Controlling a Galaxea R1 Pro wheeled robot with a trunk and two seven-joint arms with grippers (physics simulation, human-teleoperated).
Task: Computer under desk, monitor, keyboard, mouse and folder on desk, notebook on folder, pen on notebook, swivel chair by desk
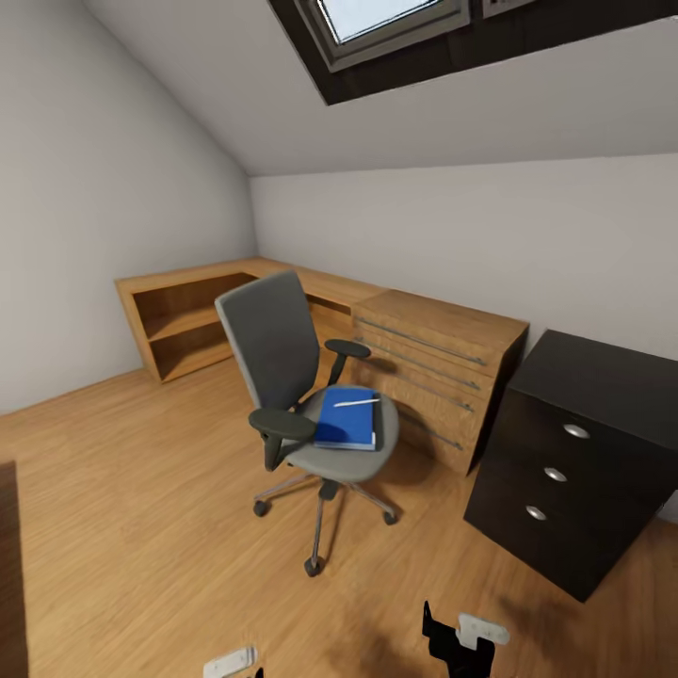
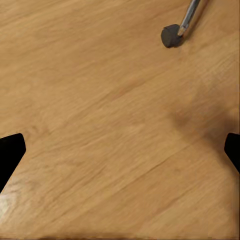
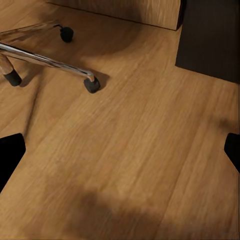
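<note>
Progress is judged slight: folder (image 1: 347, 419) and pen (image 1: 356, 402) are still seen on the swivel chair (image 1: 311, 395) at frame centre, apart from the desk (image 1: 584, 452) at right, while left gripper (image 2: 120, 150) and right gripper (image 3: 120, 150) are held wide, empty, above floor (image 1: 141, 508).

Wood floor (image 1: 141, 490), swivel chair (image 1: 311, 395), dresser (image 1: 438, 372), black drawer unit (image 1: 574, 461)
</note>
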